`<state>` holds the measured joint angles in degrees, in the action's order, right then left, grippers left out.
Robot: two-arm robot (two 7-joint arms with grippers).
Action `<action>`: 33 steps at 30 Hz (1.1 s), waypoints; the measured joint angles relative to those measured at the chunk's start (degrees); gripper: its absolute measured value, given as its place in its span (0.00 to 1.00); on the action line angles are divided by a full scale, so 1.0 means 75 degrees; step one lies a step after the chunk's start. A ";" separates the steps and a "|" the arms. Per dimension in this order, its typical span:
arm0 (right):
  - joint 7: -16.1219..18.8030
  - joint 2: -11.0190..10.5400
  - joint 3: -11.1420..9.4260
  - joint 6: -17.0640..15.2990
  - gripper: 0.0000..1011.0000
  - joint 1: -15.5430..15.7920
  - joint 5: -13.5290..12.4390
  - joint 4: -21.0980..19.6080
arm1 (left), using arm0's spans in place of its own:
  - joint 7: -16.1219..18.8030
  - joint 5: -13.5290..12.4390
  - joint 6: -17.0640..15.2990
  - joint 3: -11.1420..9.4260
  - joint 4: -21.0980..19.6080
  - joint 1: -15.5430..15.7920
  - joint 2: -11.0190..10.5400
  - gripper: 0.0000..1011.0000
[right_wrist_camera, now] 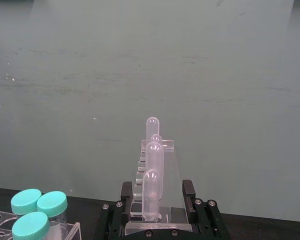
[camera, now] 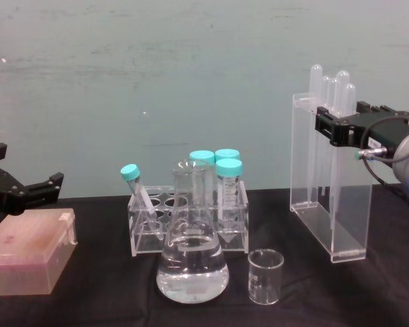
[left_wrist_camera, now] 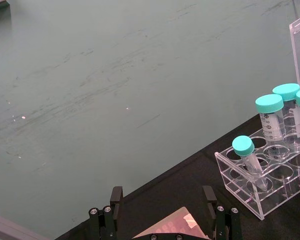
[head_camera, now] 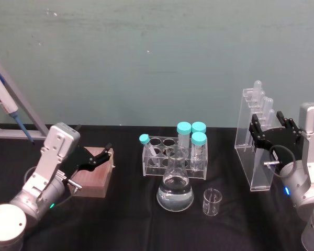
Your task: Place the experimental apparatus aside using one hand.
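Beaker [camera: 266,275]: small, clear and upright, at the front of the black desk [camera: 88,306]. It looks empty.
Flask [camera: 191,266]: conical, just left of the beaker and apart from it, with clear liquid in its lower part. Its neck hides part of the rack behind.
Tube rack [head_camera: 153,163]: clear, mid-desk, holding teal-capped tubes [head_camera: 191,130]. One tube leans at the left end.
Acrylic stand [head_camera: 254,157]: tall, narrow and upright on the right side of the desk, well apart from the beaker. In the chest view its base sits on the cloth.
Pipettes [camera: 342,85]: their bulbs stick up above the stand top. The stems blur behind the acrylic, so the count is unsure.
Right pincer [right_wrist_camera: 158,200]: high on the stand, closed partway. Its fingers [right_wrist_camera: 188,192] lie on either side of the stand's pipette row. The black body covers part of the stand in the chest view.
Left pincer [head_camera: 103,157]: at far left, spread wide and holding nothing, hovering above a pinkish box [head_camera: 94,180].
Box: its near edge is cut off in the left wrist view.
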<state>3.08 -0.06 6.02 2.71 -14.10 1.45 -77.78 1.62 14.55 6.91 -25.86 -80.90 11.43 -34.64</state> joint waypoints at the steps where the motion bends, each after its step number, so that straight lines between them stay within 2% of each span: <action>1: 0.0000 0.0000 0.0000 0.0000 0.61 0.0000 0.0000 0.0000 | 0.0000 0.0000 0.0000 0.0000 0.0000 0.0000 0.0000 0.99; 33: -0.0180 0.0107 -0.0116 0.0361 0.61 -0.0013 0.0023 0.0055 | 0.0000 0.0000 0.0000 0.0000 0.0000 0.0000 0.0000 0.99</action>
<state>1.73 0.74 5.15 5.42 -14.20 1.62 -77.36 1.62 14.55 6.91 -25.86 -80.90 11.43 -34.64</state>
